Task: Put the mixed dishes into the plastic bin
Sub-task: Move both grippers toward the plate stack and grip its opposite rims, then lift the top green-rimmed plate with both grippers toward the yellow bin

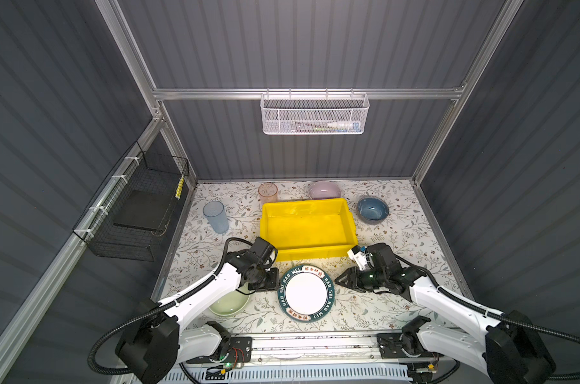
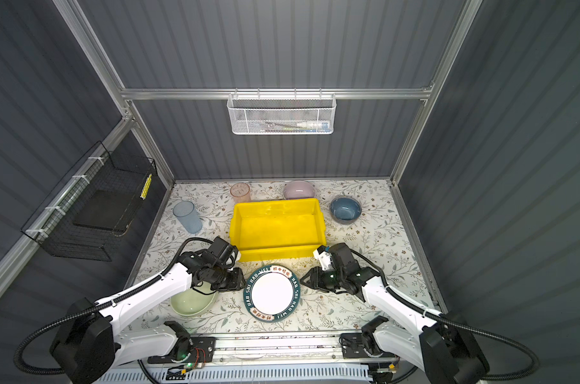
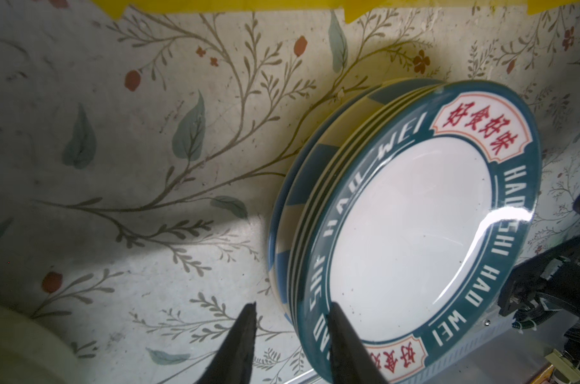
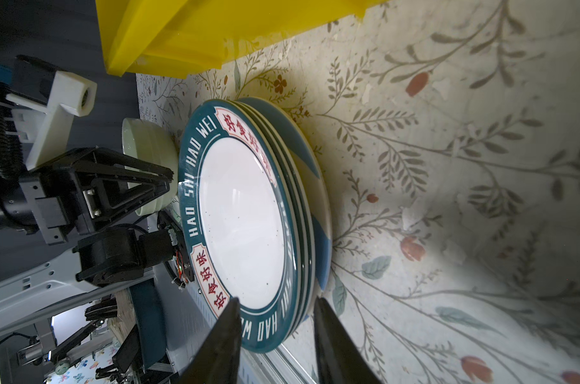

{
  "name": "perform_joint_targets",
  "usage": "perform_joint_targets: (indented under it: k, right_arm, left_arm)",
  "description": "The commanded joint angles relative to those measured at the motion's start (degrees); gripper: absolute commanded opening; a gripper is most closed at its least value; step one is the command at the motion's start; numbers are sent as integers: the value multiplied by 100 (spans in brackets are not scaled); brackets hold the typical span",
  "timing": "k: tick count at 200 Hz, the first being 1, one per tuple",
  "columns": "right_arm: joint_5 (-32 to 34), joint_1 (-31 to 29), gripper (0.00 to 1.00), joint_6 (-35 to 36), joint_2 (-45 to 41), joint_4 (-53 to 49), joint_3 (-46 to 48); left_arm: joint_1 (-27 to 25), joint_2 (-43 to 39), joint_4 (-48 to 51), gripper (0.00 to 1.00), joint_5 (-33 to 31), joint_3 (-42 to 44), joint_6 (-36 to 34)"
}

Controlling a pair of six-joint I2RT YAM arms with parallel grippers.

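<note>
A stack of plates [image 1: 306, 293] [image 2: 272, 293] lies at the front middle, with the green-rimmed lettered plate [image 3: 408, 232] [image 4: 242, 216] on top and a blue-striped one lowest. My left gripper [image 1: 278, 282] [image 3: 292, 307] is open at the stack's left edge. One finger is over the top plate and the other is beside the stack, with a gap. My right gripper [image 1: 336, 281] [image 4: 277, 301] is open and straddles the right edge the same way. The yellow plastic bin [image 1: 315, 254] [image 2: 275, 254] stands empty just behind. A pale green bowl [image 1: 230, 304] sits under the left arm.
A blue tumbler [image 1: 216, 216] and a pink tumbler [image 1: 268, 192] stand behind and left of the bin. A lilac bowl [image 1: 324, 190] is behind it and a blue bowl [image 1: 372, 208] to its right. A white mesh basket [image 1: 315, 114] and a black wire basket [image 1: 139, 209] hang on the walls.
</note>
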State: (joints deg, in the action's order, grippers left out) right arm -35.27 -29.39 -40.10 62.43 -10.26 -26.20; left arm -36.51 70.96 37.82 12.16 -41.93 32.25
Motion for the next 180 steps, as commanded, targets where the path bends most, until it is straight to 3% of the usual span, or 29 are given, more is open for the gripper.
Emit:
perform_joint_targets:
  k: [1,86,180]
  right_arm:
    - [-152,-75,36,-33,129,232,58]
    - [-252,-218,33,-81,642,475,18]
    - [-546,-310,30,-218,841,849,-69]
  left_arm:
    - [-66,139,-154,35,-3,62,-82]
    - [-101,557,-292,21,32,36,-162]
    - [-119,757,-412,15,50,71,-120]
